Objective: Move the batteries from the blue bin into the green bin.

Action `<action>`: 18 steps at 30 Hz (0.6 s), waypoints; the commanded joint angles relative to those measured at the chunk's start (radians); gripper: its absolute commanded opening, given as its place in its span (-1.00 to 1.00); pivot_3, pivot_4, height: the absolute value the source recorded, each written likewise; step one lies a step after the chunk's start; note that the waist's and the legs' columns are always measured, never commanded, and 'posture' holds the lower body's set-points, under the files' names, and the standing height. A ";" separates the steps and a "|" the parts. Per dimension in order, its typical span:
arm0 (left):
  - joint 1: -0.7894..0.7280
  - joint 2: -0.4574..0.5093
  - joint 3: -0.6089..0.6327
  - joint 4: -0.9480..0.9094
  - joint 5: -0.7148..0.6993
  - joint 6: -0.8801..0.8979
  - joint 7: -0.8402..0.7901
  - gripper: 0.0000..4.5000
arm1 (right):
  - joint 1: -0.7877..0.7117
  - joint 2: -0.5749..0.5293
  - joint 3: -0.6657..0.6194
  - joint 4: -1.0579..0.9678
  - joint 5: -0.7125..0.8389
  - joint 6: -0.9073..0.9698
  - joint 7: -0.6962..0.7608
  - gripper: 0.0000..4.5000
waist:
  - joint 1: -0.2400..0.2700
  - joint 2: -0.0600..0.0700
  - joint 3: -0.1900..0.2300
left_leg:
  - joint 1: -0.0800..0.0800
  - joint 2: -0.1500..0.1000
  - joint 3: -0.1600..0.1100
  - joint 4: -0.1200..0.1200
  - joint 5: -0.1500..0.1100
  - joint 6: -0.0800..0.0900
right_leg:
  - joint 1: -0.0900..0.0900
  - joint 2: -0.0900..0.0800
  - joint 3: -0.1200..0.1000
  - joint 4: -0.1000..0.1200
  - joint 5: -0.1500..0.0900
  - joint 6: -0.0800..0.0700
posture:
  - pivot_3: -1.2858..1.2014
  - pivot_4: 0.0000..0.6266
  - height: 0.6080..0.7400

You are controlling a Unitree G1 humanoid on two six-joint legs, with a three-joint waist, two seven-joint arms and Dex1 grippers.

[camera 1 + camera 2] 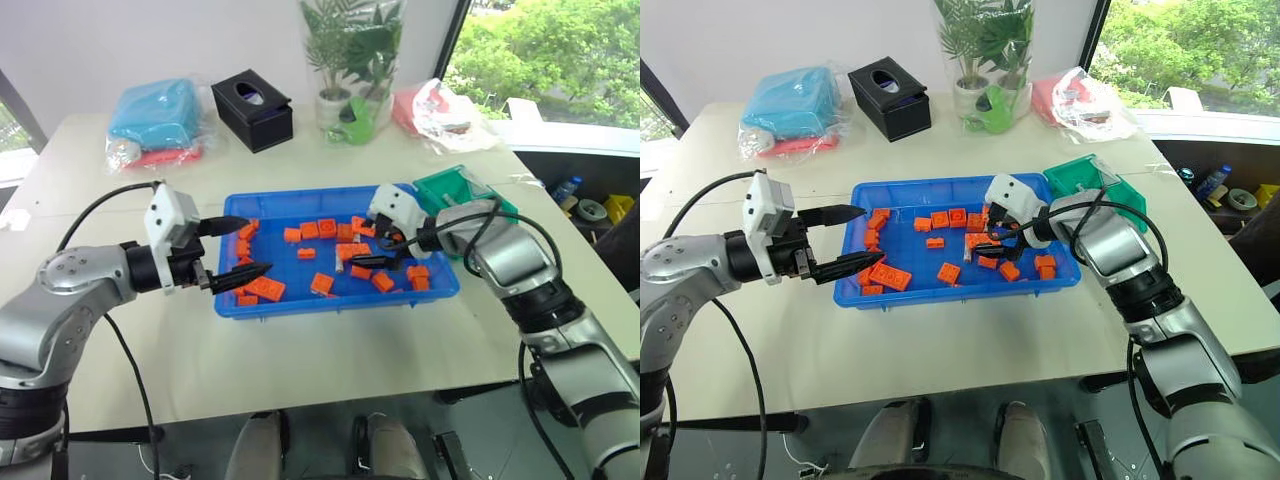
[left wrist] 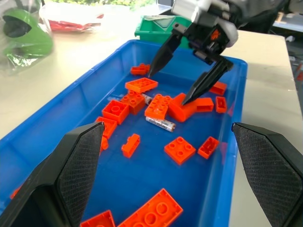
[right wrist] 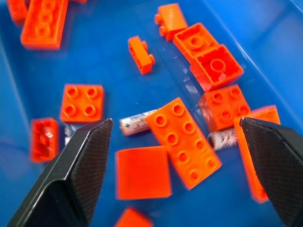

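Among the orange bricks point(image 3: 182, 135) in the blue bin point(image 1: 300, 300) lie the batteries point(image 3: 137, 122), one half tucked under a long brick. Right gripper point(image 2: 188, 73) hangs just above them, fingers spread, holding nothing. Left gripper point(image 1: 243, 248) sits at the bin's left rim, also spread. Green bin point(image 1: 445, 188) waits at the far right corner on the counter point(image 1: 300, 370).

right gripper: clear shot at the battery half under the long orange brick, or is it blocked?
Probably yes, but tight. The right gripper is open above the battery in the blue bin. One end lies bare; the long orange brick covers the other end, and a square brick sits close beside it.
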 commanded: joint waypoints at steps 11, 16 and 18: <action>0.032 0.007 0.061 -0.072 -0.016 -0.006 0.049 1.00 | -0.290 0.171 0.118 0.610 -0.253 -0.480 0.227 0.96 | -0.001 0.000 0.000 | 0.000 0.000 0.000 0.001 0.000 0.000 | 0.000 0.000 0.000 0.002 0.001 -0.001 | 0.03 -0.52 -0.20; 0.052 0.011 0.081 -0.088 -0.023 -0.003 0.064 1.00 | -0.323 0.213 0.099 0.737 -0.303 -0.561 0.228 0.96 | -0.003 -0.001 -0.001 | 0.001 0.000 0.000 0.002 0.000 0.000 | 0.000 0.000 0.000 0.002 0.001 0.000 | 0.03 -0.52 -0.20; 0.055 0.010 0.084 -0.092 -0.023 -0.002 0.068 1.00 | -0.327 0.220 0.095 0.768 -0.321 -0.586 0.228 0.73 | -0.002 -0.001 -0.001 | 0.001 0.000 0.000 0.002 0.000 0.000 | 0.000 0.000 0.000 0.004 0.001 0.000 | 0.03 -0.52 -0.20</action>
